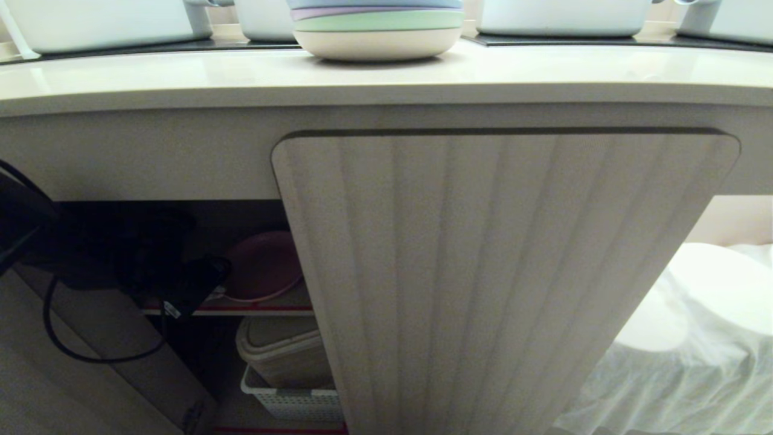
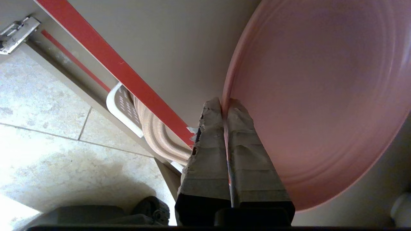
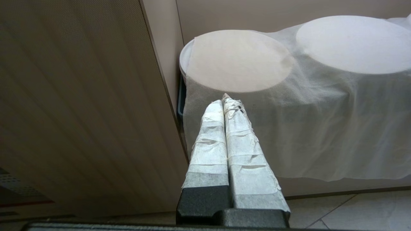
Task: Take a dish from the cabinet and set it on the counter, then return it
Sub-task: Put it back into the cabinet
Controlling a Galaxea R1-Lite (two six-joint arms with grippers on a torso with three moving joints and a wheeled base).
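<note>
The pink dish (image 1: 266, 266) lies on the grey, red-edged shelf (image 1: 284, 307) inside the open cabinet, left of its ribbed beige door (image 1: 483, 278). My left arm reaches into the dark opening. In the left wrist view the left gripper (image 2: 224, 104) is shut on the dish (image 2: 321, 96), one taped finger on each side of its rim, above the shelf (image 2: 167, 57). The cream counter (image 1: 386, 78) runs across above the cabinet. My right gripper (image 3: 224, 101) hangs shut and empty beside the door (image 3: 80, 112).
A stack of pastel plates (image 1: 377, 27) and white pots (image 1: 102, 24) stand on the counter. Below the shelf sit a beige container (image 1: 284, 350) and a white basket (image 1: 290, 402). White cloth-covered discs (image 1: 706, 302) fill the recess right of the door. A black cable (image 1: 66, 344) hangs left.
</note>
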